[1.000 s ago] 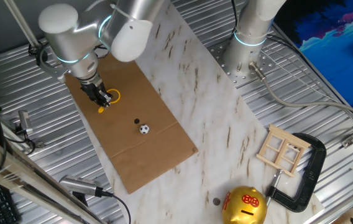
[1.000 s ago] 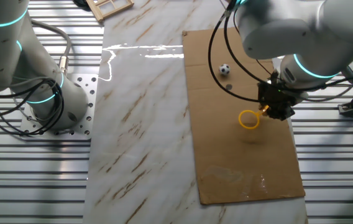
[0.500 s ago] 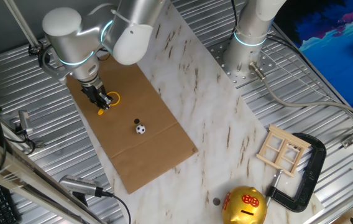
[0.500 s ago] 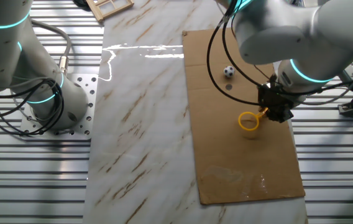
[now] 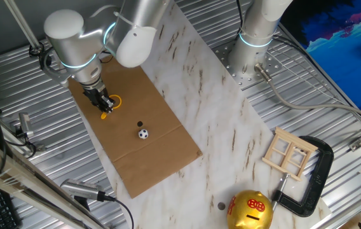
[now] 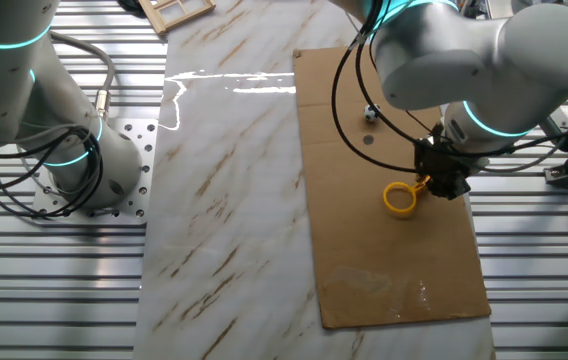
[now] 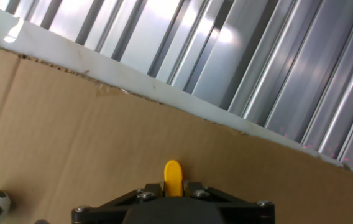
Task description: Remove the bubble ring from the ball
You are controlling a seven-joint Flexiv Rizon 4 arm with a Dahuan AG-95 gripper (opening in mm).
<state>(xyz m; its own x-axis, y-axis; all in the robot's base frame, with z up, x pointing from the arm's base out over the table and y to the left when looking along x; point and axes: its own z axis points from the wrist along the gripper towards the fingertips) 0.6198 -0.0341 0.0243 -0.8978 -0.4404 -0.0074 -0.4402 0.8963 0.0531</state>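
Two fingers of my gripper (image 6: 446, 183) are clamped on the bubble ring (image 6: 400, 197) handle, over the cardboard sheet (image 5: 155, 146), well apart from the ball (image 5: 143, 133). I judge the thin handle may slip and drop. The ball could roll onto the marble tabletop (image 5: 231, 127).

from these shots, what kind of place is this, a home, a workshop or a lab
Most likely a robotics lab or test bench. A second robot arm base is bolted to a ribbed aluminium table, a black clamp lies on it, and cardboard covers a marble-look sheet.
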